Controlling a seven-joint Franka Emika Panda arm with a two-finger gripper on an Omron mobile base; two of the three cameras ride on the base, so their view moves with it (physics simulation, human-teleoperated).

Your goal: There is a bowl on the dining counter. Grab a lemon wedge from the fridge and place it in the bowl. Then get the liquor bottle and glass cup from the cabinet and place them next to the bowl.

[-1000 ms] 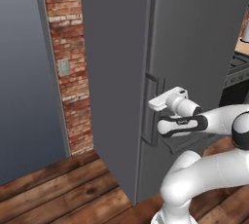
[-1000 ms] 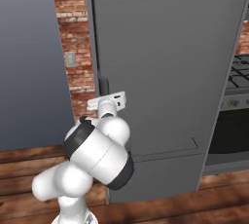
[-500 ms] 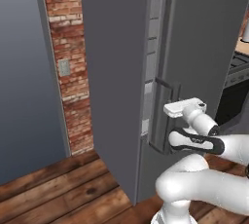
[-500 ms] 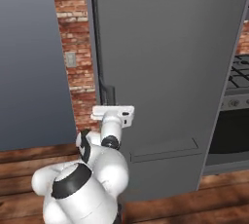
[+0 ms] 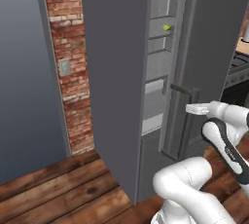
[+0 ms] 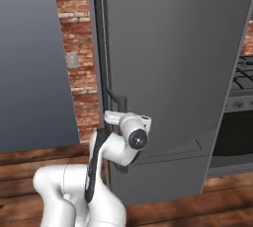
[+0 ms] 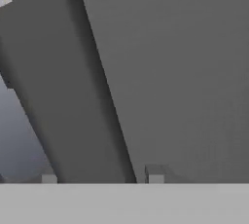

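At the fridge (image 5: 116, 72) door's bar handle (image 7: 63, 96), the gripper (image 7: 102, 175) straddles it, jaws parted; letting go now may leave the door ajar.

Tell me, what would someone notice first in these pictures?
The tall dark grey fridge stands with its door swung partly open, right in the middle. Inside, a small yellow-green thing sits on a high shelf. The gripper is at the door's long bar handle.
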